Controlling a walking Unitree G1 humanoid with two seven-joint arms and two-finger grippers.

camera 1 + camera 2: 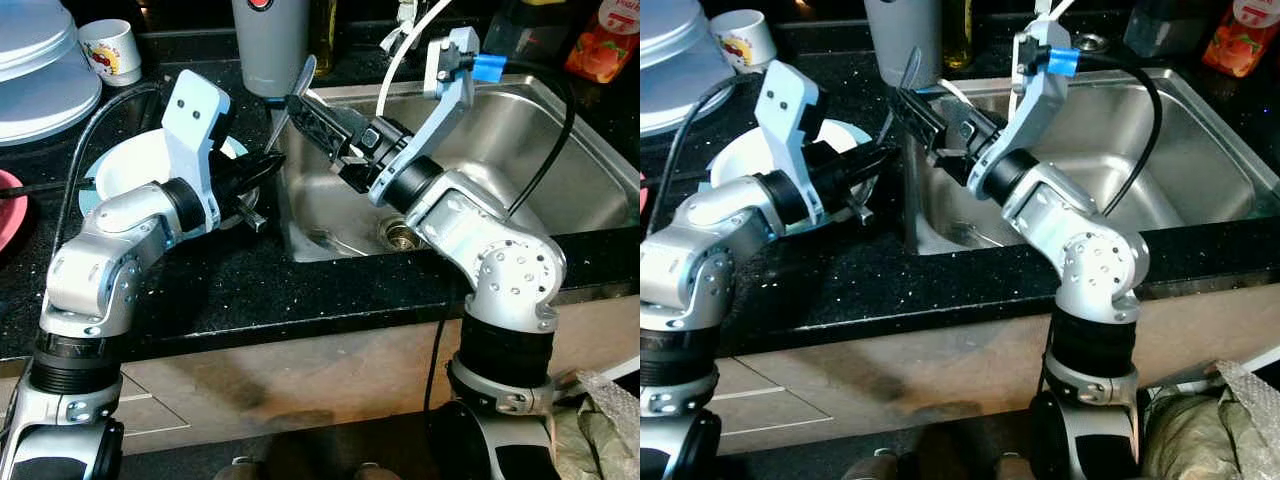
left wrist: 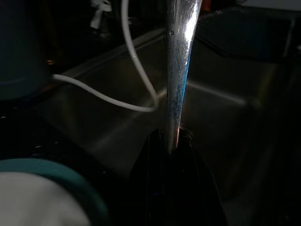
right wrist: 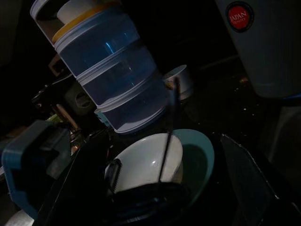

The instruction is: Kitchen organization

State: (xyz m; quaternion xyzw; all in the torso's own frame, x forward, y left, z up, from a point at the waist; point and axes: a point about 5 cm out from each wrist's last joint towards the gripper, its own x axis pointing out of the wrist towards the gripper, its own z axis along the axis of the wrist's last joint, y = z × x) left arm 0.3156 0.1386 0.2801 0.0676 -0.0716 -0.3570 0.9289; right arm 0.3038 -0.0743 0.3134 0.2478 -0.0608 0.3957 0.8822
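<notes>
Black speckled bench (image 1: 330, 290) across the scene, front edge nearest the robot. Steel sink (image 1: 560, 150) set into its right half, drain (image 1: 402, 236) near the front left of the basin. Stack of large pale tubs (image 1: 40, 70) at the back left corner of the bench. Grey canister (image 1: 270, 40) with a red label standing at the back edge, just behind the sink's left rim. Same blue-tinted tubs (image 3: 113, 80) with a yellow-rimmed top, seen from the right wrist view, standing beyond the bowl. White bowl (image 1: 130, 170) on a teal plate (image 3: 200, 160), left of the sink, partly hidden by the left arm. Pink dish (image 1: 8, 205) cut by the left edge of the bench. Small printed cup (image 1: 110, 50) beside the tub stack. Red-labelled packet (image 1: 605, 40) at the back right corner. White cable (image 2: 117, 99) trailing down into the sink.

Left gripper (image 1: 262, 170) over the sink's left rim, fingers closed on a metal spoon (image 1: 295, 95), handle gripped and the piece rising upward toward the canister; bright steel blade-like shaft clear in the left wrist view. Right gripper (image 1: 305, 115) reaching leftward across the sink, tips just beside the spoon; jaws open. Blue tab (image 1: 488, 68) on the right wrist.
</notes>
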